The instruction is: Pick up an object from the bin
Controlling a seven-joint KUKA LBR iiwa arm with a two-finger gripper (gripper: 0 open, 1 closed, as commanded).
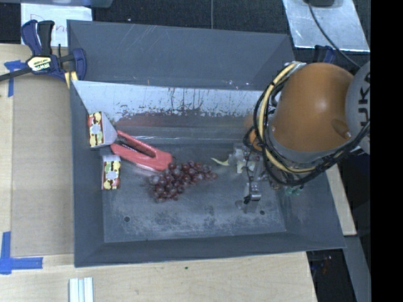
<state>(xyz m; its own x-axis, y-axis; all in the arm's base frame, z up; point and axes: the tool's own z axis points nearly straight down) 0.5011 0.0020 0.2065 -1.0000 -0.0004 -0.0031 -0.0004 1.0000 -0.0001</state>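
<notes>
Nearest the right wall of the bin (pixel 189 247), the gripper (pixel 252 197) hangs low over bare grey floor in the right part, under the arm's orange cover (pixel 308 115); whether it is open or closed I cannot tell. No thing shows in it, so the pick is not yet made. The closest candidates lie to its left: a bunch of dark purple grapes (pixel 179 180) mid-floor, and a small pale yellowish scrap (pixel 220 162) nearer the gripper. To pick well, I judge it should centre over one thing before descending; the grapes are lumpy and likely soft, so a grip across the bunch's thickest part seems safer than one at a stray end. Farther left lies a pink flat tool (pixel 141 153), with two small packets (pixel 96 129) beside it, well apart from the gripper. Their labels are yellow and red, the print too small to read. On the arm's grey shell (pixel 359 99) the letters "UK" show.
</notes>
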